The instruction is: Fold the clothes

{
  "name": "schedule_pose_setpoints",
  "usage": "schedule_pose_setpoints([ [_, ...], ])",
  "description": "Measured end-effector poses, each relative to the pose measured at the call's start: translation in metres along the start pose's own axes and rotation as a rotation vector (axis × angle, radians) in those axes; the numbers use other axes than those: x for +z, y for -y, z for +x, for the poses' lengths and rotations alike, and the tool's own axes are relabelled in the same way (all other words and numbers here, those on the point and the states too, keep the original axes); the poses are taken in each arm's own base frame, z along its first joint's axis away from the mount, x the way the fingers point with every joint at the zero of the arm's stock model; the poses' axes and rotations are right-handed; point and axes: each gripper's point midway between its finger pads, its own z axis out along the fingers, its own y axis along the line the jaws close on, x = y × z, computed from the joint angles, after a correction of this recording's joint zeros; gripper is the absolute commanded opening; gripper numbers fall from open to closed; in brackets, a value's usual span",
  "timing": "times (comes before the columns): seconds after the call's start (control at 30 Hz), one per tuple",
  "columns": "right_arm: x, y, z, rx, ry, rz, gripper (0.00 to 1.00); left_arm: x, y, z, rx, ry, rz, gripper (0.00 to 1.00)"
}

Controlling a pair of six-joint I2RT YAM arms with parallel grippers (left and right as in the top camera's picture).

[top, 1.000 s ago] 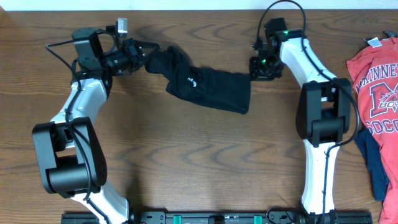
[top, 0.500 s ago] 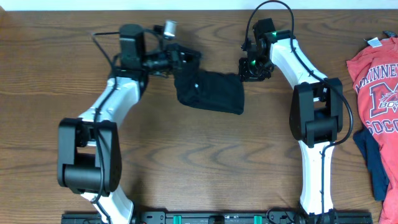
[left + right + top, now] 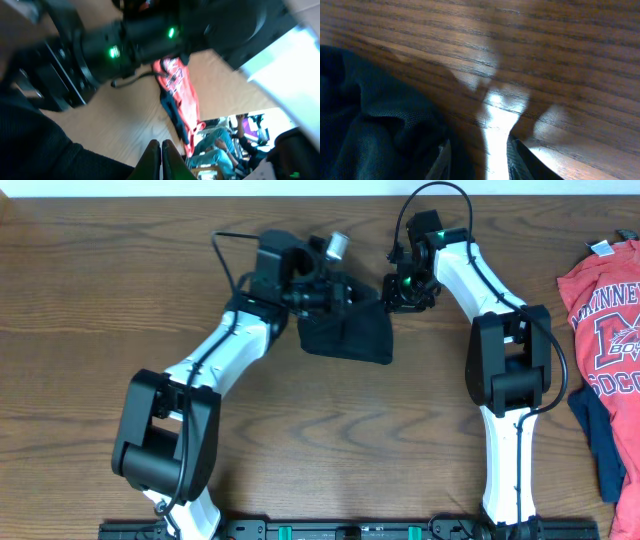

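Note:
The black T-shirt (image 3: 345,335) lies bunched into a compact dark block at the table's upper middle. My left gripper (image 3: 358,298) is over its top right edge, shut, with the fabric hanging from it. In the left wrist view its fingers (image 3: 161,145) are pressed together with black cloth (image 3: 30,145) at lower left. My right gripper (image 3: 390,298) is open beside the shirt's upper right corner. In the right wrist view its fingers (image 3: 479,155) stand apart, the left one against the black fabric (image 3: 370,115), with bare wood between them.
A red T-shirt with white lettering (image 3: 605,320) lies at the table's right edge with a navy garment (image 3: 600,435) below it. Both also show in the left wrist view, red (image 3: 175,85) and navy (image 3: 172,112). The two grippers are very close together.
My left gripper swept right, carrying the shirt's left part over onto its right part. The shirt went from a long strip to a compact block. The right gripper shifted slightly left.

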Motion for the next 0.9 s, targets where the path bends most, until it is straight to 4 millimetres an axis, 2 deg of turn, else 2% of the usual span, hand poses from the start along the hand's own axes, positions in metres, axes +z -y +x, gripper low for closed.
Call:
schedule_pose_setpoints([
  [0.13,-0.001,0.001,0.0,0.006,0.0,-0.011,0.42,0.008,-0.012,0.014,-0.024,-0.028,-0.068,0.06],
  [0.3,-0.004,0.008,0.002,0.038,-0.016,-0.037,0.43,0.008,-0.028,0.014,-0.017,-0.015,-0.131,0.06],
  [0.6,-0.019,0.044,0.01,0.126,-0.061,0.017,0.44,0.022,-0.06,0.028,-0.061,-0.051,-0.174,0.06],
  [0.73,-0.03,0.069,0.011,0.165,-0.084,0.101,0.46,0.034,-0.058,0.04,-0.055,-0.085,-0.17,0.06],
  [0.9,-0.042,0.097,0.007,0.208,-0.095,0.179,0.5,0.053,-0.045,0.058,-0.017,-0.138,-0.148,0.06],
])
